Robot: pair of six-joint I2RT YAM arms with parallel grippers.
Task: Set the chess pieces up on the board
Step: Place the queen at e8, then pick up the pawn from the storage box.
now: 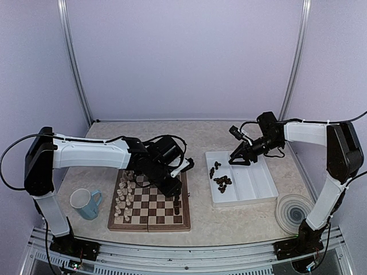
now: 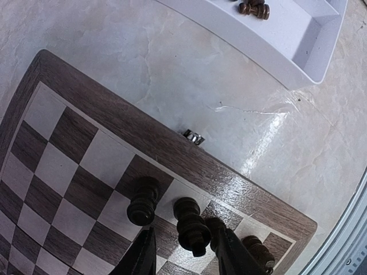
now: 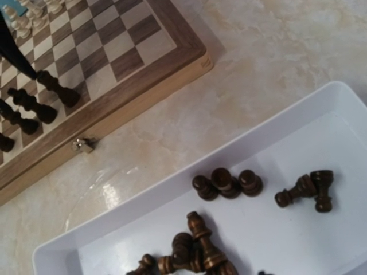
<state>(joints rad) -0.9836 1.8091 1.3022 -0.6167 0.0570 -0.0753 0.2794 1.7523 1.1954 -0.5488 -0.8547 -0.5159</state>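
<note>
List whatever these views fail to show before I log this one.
Top external: the left arm covers the board's far right part; pieces beneath are hidden.
Top external: chess pieces in the white tray are too small to name.
Left wrist: one dark piece sits half behind a finger and the lower edge.
Right wrist: the right claw is out of frame; the lowest tray pieces are cut off.
</note>
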